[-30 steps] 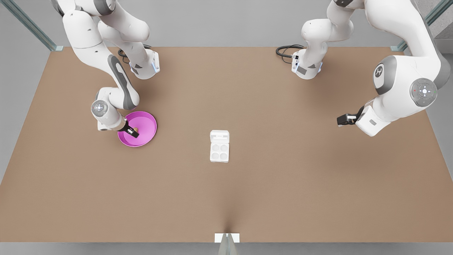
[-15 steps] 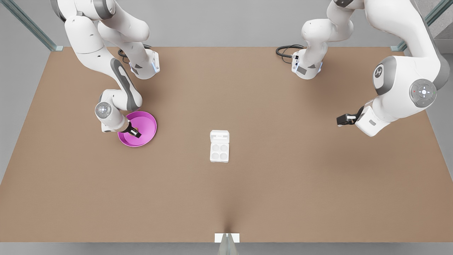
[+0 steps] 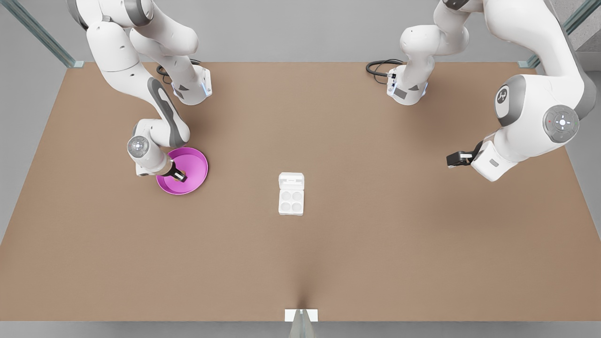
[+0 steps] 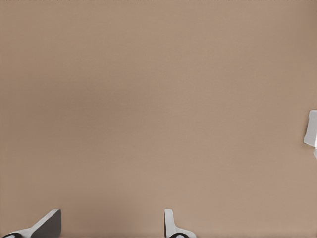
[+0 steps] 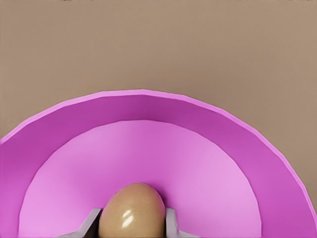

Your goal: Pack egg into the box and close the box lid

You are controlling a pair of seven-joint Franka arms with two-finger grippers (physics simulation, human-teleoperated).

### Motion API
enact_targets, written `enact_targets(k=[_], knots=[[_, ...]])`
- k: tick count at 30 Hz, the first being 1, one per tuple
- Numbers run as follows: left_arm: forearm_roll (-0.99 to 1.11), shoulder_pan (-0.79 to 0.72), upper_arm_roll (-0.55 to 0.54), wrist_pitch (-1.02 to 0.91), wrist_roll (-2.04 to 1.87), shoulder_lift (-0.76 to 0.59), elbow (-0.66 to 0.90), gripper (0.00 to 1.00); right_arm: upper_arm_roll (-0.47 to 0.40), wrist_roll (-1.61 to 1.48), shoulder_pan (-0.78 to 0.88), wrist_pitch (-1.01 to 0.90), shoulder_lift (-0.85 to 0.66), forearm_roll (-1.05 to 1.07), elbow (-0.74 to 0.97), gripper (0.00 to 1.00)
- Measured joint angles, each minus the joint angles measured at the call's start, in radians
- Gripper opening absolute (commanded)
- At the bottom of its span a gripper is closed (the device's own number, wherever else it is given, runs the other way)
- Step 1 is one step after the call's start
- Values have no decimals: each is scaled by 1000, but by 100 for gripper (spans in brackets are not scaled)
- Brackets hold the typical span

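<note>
My right pincer clamps egg in pink plate, frame left. Left pincer waits, fingers spread. Next: I lift, carry to box, centre; lid open.

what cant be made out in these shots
- Egg: lower part cut off by the right wrist view's edge; whether it is lifted off the pink plate is unclear.
- Right claw: front view, egg too small to see.
- Box: cut off by the left wrist view's edge.
</note>
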Motion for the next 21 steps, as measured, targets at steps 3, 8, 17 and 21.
enact_targets(k=[3,8,17,21], knots=[[0,0,0,0,0,2,0,100,0,0,-1,0,9,1,2,55],[0,0,0,0,0,2,-1,100,0,0,-1,3,19,-1,6,55],[0,0,0,0,0,2,0,100,188,49,18,-182,17,100,271,56],[0,0,0,-1,-4,2,0,100,192,216,190,-183,131,101,444,56]])
